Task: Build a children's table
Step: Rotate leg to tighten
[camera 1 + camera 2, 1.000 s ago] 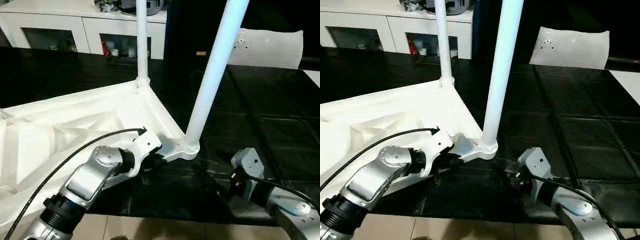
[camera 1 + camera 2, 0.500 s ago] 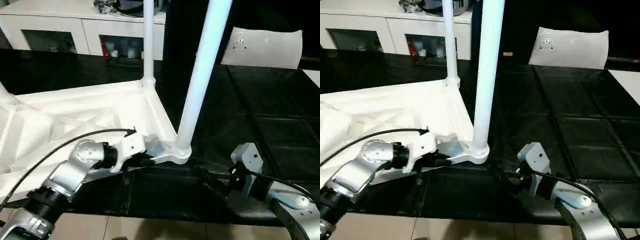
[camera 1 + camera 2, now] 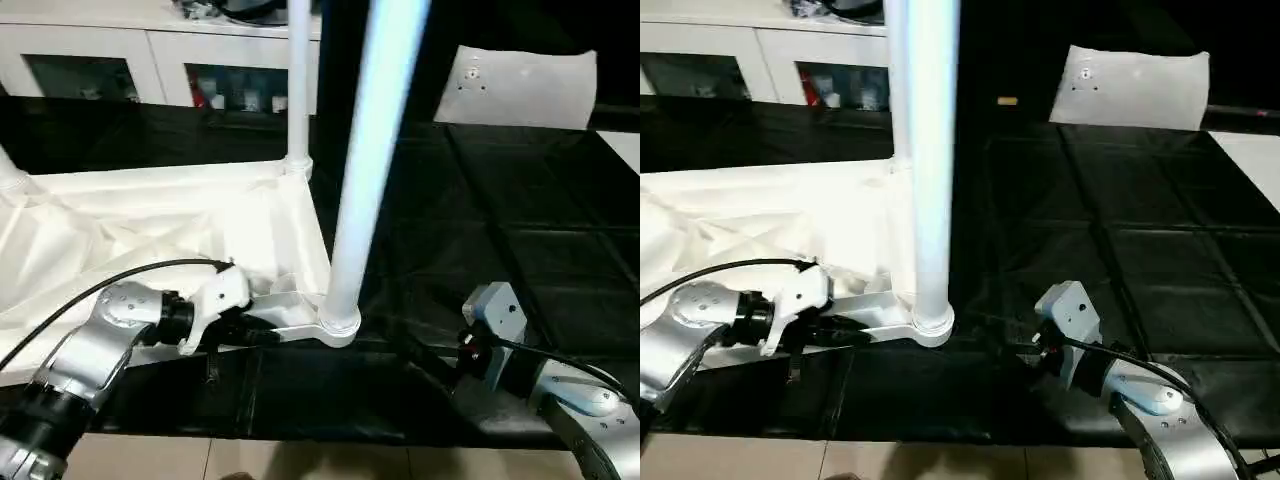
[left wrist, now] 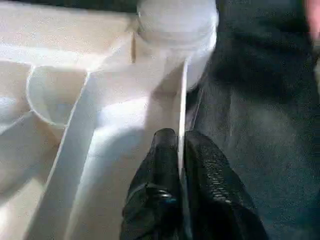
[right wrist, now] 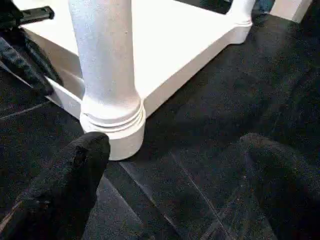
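Observation:
The white tabletop [image 3: 150,220] lies upside down on the black mat, ribbed underside up. A thick white leg [image 3: 365,150] stands in its near corner socket [image 5: 117,130]. A second leg [image 3: 298,80] rises from the far corner, and the base of a third [image 3: 8,170] shows at the left edge. My left gripper [image 3: 262,335] is shut on the tabletop's near rim [image 4: 182,100] just beside that socket, with its fingers [image 4: 160,165] pinching the thin wall. My right gripper [image 5: 177,150] is open and low over the mat, just short of the socket and touching nothing.
The black mat [image 3: 520,220] stretches to the right and back. A flat white sheet with a small round mark [image 3: 525,85] lies at the far right. A white cabinet [image 3: 150,60] stands behind. Pale floor tiles [image 3: 300,465] begin at the mat's near edge.
My left gripper has drawn the tabletop's near corner to the left and closer to me, and the near leg now stands more upright. My right gripper has hardly moved.

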